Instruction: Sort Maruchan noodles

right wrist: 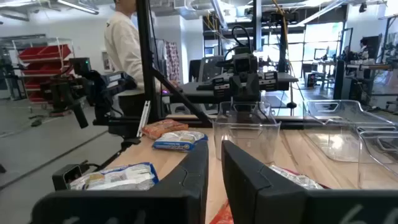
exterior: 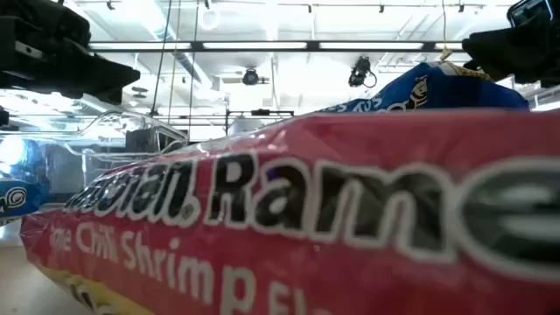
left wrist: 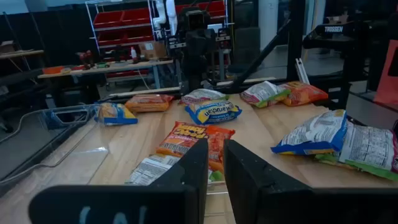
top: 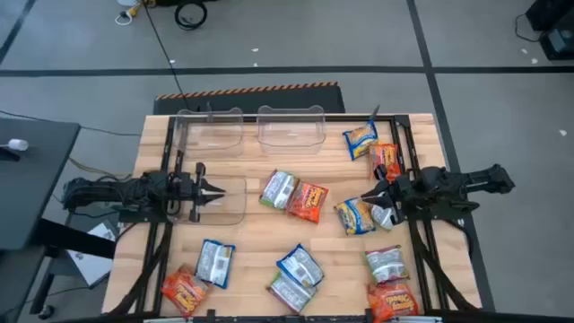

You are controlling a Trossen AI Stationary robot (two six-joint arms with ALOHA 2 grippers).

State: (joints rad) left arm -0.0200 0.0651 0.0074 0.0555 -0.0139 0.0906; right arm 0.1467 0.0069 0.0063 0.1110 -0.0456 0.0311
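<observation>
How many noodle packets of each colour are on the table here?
Orange-red packets: 4
Blue-and-yellow packets: 4
Green-and-white packets: 4, one partly hidden
Total: 12

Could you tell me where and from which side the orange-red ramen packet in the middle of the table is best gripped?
Take the orange-red ramen packet from above, pinching its free right edge; it lies flat, and its left edge abuts a green-and-white packet.
</observation>
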